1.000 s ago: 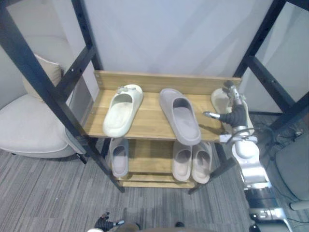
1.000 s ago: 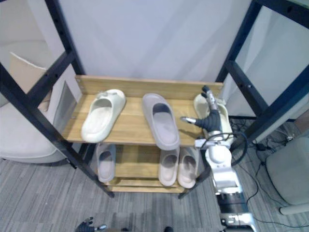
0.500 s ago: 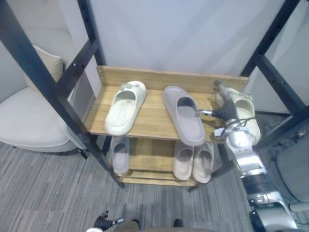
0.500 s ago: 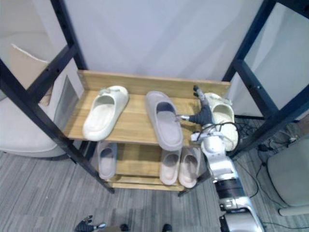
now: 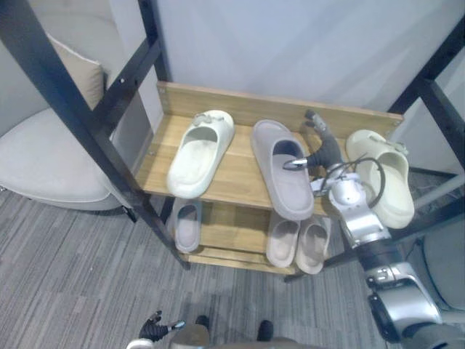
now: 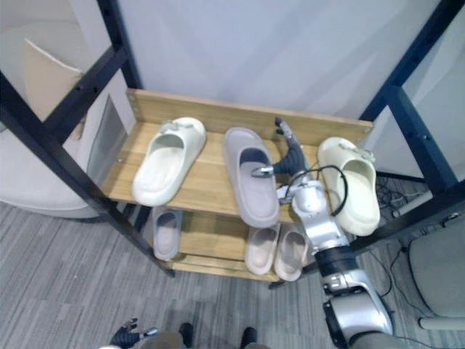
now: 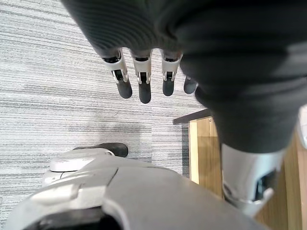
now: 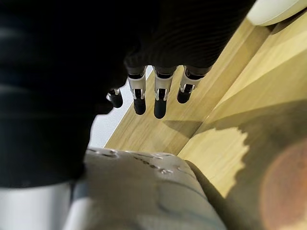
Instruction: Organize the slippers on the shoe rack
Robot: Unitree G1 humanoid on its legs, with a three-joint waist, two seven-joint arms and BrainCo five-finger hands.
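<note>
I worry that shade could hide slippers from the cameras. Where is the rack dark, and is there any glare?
Left eye view: the lower shelf lies in shade under the top shelf, yet its three grey slippers are readable. Right eye view: the top shelf is evenly lit, with no glare on the wood; soft streaks of shadow cross the wall.

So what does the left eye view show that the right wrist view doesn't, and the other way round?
Left eye, not wrist: the whole rack, the left cream slipper, three slippers on the lower shelf, an armchair, carpet. Wrist, not eye: the fingers from close behind, straight, pointing at the back board. Both: the right hand, the grey slipper beside it, the top shelf's wood and, it seems, the right cream slipper's edge.
</note>
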